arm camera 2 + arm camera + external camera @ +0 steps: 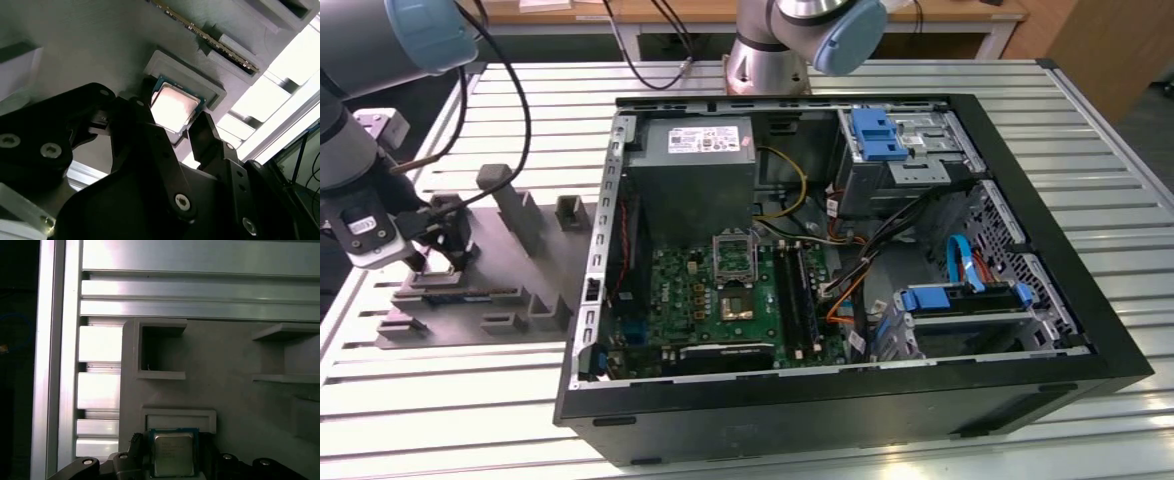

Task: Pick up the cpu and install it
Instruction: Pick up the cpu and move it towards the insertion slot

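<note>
Black fingers (pixel 207 132) pinch the cpu (pixel 172 107) (silvery top up) at the grey tray (pixel 75 50).

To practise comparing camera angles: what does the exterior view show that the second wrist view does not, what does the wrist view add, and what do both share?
Exterior view's own: the green circuit board and the blue drive brackets inside the open computer case.
Second wrist view's own: the cpu, lying flat in a raised-rim pocket, right at the gripper.
Shared: the grey tray, which lies at the exterior view's left of the case, and the gripper down over it.
</note>
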Motion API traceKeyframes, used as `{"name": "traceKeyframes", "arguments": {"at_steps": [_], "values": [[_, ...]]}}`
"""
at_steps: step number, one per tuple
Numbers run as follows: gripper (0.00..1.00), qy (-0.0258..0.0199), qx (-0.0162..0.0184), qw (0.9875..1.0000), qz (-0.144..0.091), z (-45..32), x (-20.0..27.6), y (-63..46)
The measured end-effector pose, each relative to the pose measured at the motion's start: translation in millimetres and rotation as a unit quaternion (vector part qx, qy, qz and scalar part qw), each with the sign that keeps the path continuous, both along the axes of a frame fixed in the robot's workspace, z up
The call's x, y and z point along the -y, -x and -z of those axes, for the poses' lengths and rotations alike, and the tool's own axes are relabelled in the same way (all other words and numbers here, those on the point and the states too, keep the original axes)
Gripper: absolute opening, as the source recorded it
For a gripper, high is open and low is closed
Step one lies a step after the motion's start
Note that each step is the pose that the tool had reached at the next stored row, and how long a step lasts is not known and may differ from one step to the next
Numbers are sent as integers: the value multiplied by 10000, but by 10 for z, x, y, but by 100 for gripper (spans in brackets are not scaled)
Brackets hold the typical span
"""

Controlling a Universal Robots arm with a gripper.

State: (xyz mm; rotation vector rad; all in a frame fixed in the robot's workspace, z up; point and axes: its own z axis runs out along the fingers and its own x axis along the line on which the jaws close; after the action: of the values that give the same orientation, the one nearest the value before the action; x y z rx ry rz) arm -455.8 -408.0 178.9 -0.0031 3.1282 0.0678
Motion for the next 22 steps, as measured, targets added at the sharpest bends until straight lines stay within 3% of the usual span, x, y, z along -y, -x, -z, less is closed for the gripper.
{"name": "traceKeyframes", "arguments": {"at_steps": [5, 14, 16, 22], "values": [[57, 0, 0, 10000, 0, -45, 0, 0], [57, 0, -1, 10000, -2, -44, 0, 0], [48, 0, 0, 10000, -2, -44, 0, 0], [47, 0, 0, 10000, -2, -43, 0, -5]]}}
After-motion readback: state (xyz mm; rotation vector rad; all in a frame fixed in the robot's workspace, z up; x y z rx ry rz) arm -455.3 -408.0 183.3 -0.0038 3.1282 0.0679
